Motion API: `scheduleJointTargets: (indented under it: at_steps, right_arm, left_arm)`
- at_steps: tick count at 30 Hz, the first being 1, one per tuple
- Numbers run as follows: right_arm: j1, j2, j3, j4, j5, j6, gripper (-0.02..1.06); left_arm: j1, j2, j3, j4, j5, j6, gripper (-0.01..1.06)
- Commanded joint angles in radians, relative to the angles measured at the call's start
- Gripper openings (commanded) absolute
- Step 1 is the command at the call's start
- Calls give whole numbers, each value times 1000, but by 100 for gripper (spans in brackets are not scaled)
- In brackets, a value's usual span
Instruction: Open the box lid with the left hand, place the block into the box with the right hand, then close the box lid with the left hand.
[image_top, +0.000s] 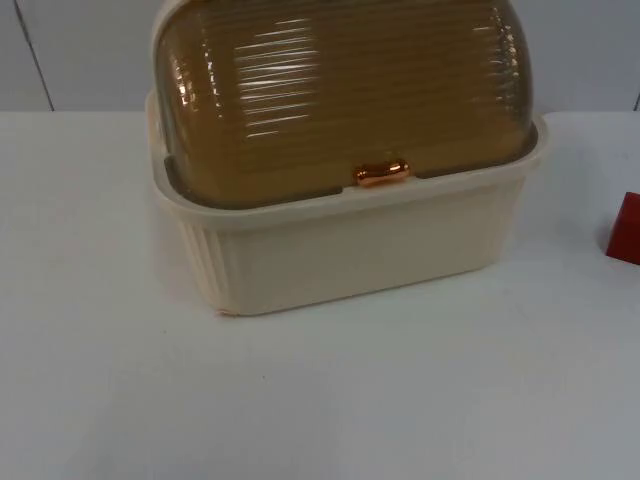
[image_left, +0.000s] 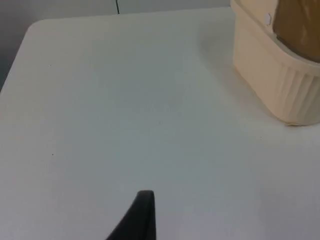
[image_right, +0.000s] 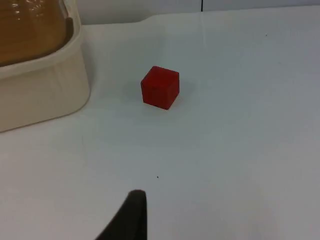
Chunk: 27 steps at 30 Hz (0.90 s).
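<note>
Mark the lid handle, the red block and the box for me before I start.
lid handle (image_top: 381, 173), top view, middle of the copper knob on the lid's front edge.
red block (image_right: 160, 87), right wrist view, front face of the cube.
box (image_top: 350, 250), top view, ribbed cream front wall.

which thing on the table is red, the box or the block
The block: a small red cube lying on the table to the right of the box, which is cream with a closed amber lid.

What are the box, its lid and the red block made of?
Box: looks like cream plastic, smooth with moulded ribs. Lid: see-through amber plastic, ribbed and glossy with glare; shiny coppery handle. Block: matte red, maybe painted wood or plastic.
</note>
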Motion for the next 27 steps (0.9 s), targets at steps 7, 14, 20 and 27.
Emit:
scheduleJointTargets:
  at_steps: [7,14,20,27]
  right_arm:
    - [0,113,-114,-9,-50,33,104]
    - [0,289,-266,-14,-156,58,104]
    - [0,475,-369,-92,-253,61,104]
    - [0,692,-440,-108,-412,79,104]
  left_arm:
    - [-2,120,-128,60,-81,-35,104]
    - [-2,333,-260,117,-230,-52,104]
    - [-2,516,-321,83,-370,-61,104]
    - [-2,690,-385,83,-447,-61,104]
